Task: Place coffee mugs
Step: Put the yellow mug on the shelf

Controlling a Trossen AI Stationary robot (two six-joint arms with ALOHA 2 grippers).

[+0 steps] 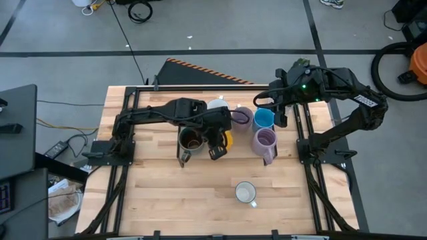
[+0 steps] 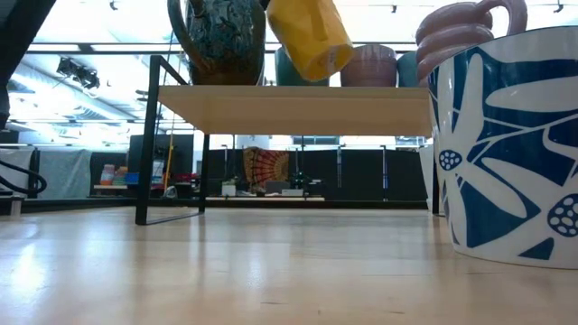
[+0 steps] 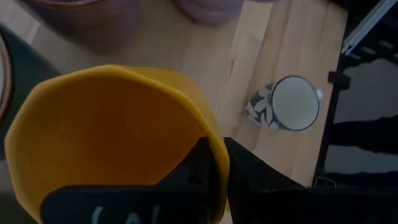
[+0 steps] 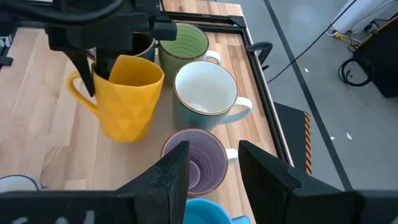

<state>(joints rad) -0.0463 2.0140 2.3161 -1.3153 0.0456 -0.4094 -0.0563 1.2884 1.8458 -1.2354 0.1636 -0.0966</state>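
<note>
Mugs stand clustered at the table's middle in the high view: the dark brown mug (image 1: pixel 191 139), the taller lavender mug (image 1: pixel 265 142), the blue mug (image 1: pixel 264 119), a smaller lavender mug (image 1: pixel 243 118) and a white mug (image 1: pixel 217 105), with the blue-patterned mug (image 1: pixel 245 193) well apart toward the near edge. The left gripper (image 1: pixel 219 143) sits over the yellow-orange mug (image 1: pixel 227 139); the right gripper (image 1: pixel 279 109) hovers beside the blue mug.

Low view: the yellow-orange mug (image 2: pixel 308 36) hangs tilted, clear of the wood, just beside the dark brown mug (image 2: pixel 219 41). Risk: a tilted descent could land it on an edge and topple it, or knock its neighbour.

Left wrist view: the left gripper (image 3: pixel 214 168) is clamped on the yellow-orange mug (image 3: pixel 112 137) by its rim only. Risk, in my judgement: a thin rim grip may let the mug swing or slip.

Right wrist view: the right gripper (image 4: pixel 212 163) stands with fingers apart, holding nothing, above the smaller lavender mug (image 4: pixel 194 155); the white mug (image 4: pixel 205 90) and green mug (image 4: pixel 184 42) crowd the yellow-orange mug (image 4: pixel 127 96). Risk: little room remains, so any sideways drift could strike the white mug, and the two arms work close together.
</note>
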